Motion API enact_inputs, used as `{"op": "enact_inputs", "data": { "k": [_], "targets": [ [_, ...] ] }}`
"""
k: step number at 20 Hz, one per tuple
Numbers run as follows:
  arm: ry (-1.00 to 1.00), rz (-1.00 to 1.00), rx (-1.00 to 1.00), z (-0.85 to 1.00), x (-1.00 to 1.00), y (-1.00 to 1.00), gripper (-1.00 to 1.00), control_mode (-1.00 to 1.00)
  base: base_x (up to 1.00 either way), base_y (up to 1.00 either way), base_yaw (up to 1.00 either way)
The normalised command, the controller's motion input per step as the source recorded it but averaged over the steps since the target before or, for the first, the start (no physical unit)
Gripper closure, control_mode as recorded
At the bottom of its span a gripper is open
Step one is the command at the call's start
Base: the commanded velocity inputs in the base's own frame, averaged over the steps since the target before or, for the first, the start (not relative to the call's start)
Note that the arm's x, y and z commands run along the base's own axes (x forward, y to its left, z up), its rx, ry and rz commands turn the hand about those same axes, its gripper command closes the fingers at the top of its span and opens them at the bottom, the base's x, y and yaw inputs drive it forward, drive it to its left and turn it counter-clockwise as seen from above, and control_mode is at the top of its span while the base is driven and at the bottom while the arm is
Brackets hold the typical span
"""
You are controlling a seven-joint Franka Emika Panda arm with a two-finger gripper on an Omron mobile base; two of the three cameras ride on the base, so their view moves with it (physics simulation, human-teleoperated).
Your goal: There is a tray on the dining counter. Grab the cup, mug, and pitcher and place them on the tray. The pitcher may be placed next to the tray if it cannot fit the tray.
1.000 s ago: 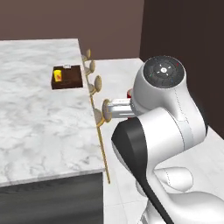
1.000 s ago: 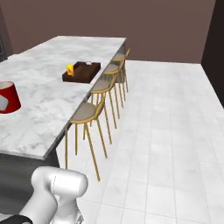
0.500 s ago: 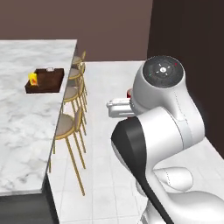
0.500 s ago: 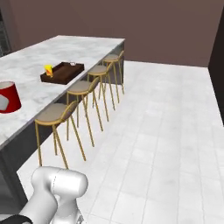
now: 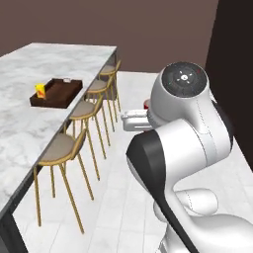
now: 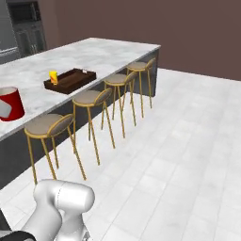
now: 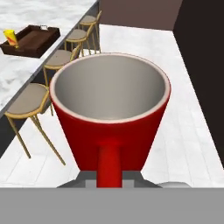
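Observation:
My gripper (image 7: 109,180) is shut on the handle of the red mug (image 7: 109,109), which stands upright, empty and close before the hand camera. In the right base view the mug (image 6: 10,103) hangs at the left edge. The dark wooden tray (image 5: 55,93) lies on the white marble dining counter (image 5: 24,126), well off to my left. The yellow cup (image 5: 39,90) stands in the tray's near end. The right base view also has the tray (image 6: 70,80) and the cup (image 6: 53,76); so does the hand view, with tray (image 7: 30,40) and cup (image 7: 11,37). The pitcher is out of view.
Several gold-legged stools (image 5: 62,146) line the counter's edge between me and the tray, seen also as stools (image 6: 49,124). A dark wall panel (image 5: 232,54) rises at the right. White tiled floor (image 6: 179,155) spreads open to the right of the stools.
The whole picture has shifted as the base drives: counter, stools and tray lie differently in both base views. The mug stays held in the gripper throughout.

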Motion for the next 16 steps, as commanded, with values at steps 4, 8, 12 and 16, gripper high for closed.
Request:
{"op": "enact_inputs", "data": {
  "k": [4,8,12,16],
  "targets": [
    [0.00,0.00,0.00,0.00,0.00,0.00,1.00,1.00,0.74,-0.69,0.47],
    [0.00,0.00,0.00,0.00,0.00,0.00,1.00,1.00,0.75,-0.69,0.47],
    [0.00,0.00,0.00,0.00,0.00,0.00,1.00,1.00,0.73,-0.67,0.48],
    [0.00,0.00,0.00,0.00,0.00,0.00,1.00,1.00,0.72,-0.67,0.47]
  ]
}}
